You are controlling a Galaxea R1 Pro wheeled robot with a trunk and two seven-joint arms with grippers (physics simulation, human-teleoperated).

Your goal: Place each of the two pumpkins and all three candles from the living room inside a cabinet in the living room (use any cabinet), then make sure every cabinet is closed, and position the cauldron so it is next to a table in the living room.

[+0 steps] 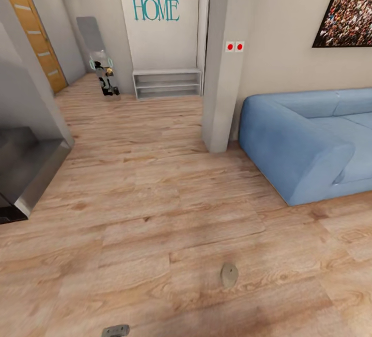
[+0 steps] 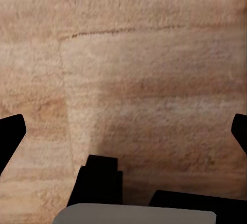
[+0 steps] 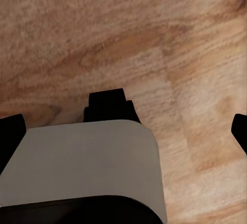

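Note:
No pumpkins, candles, cabinet, cauldron or table are in view. In the left wrist view my left gripper hangs open over bare wood floor, its black fingertips far apart with nothing between them. My right gripper is open too, above the floor and a grey panel of my own body. Low in the head view, a small grey rounded piece and a grey piece show over the floor; I cannot tell what they are.
A blue sofa stands at the right beside a wall pillar. Ahead, a hallway holds a low white shelf, a leaning mirror and a wooden door. A grey metallic unit juts in at left.

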